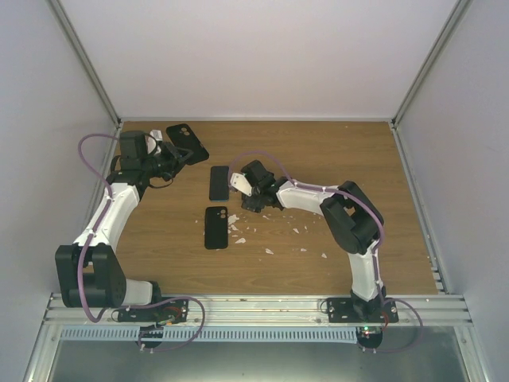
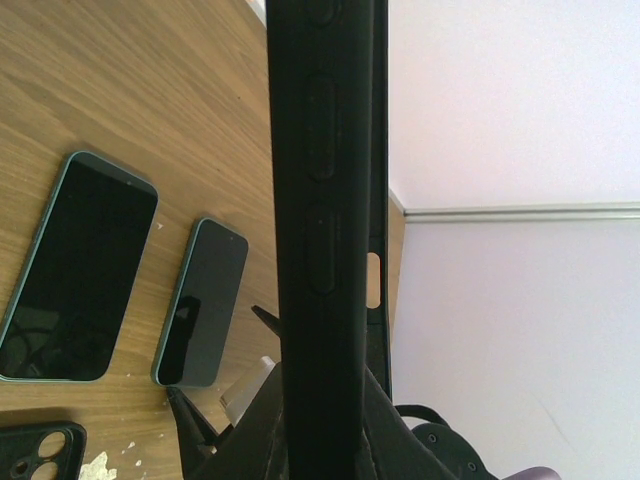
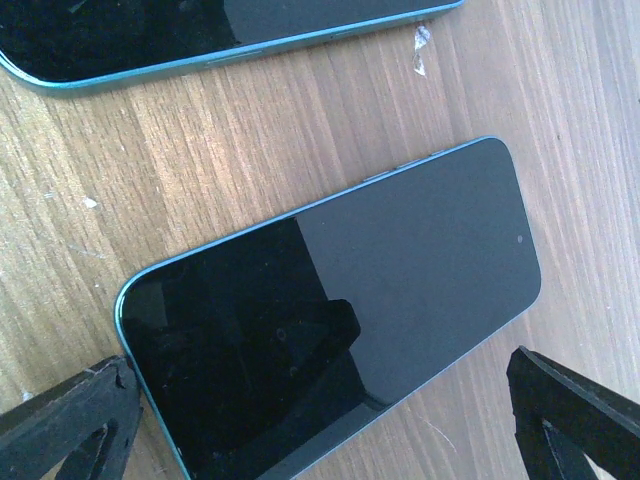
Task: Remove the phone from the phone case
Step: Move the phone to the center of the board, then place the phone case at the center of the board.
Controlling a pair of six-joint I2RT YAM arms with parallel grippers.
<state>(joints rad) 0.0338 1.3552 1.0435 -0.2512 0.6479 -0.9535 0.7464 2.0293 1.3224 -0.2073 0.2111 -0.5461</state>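
Observation:
My left gripper (image 1: 169,151) (image 2: 325,405) is shut on a black phone case (image 1: 188,142) (image 2: 325,180) and holds it off the table at the back left. I see the case edge-on, so whether a phone sits in it does not show. My right gripper (image 1: 241,185) (image 3: 320,385) is open and hangs low over a teal-edged phone (image 3: 340,310) (image 2: 202,300) that lies screen up, its fingers apart at either side. A second phone (image 1: 219,182) (image 2: 80,270) (image 3: 200,35) lies screen up beside it.
Another black case (image 1: 215,227) (image 2: 38,450) lies flat, camera cutouts up, nearer the front. White scraps (image 1: 270,231) are scattered over the wooden table (image 1: 334,151). White walls close the back and both sides.

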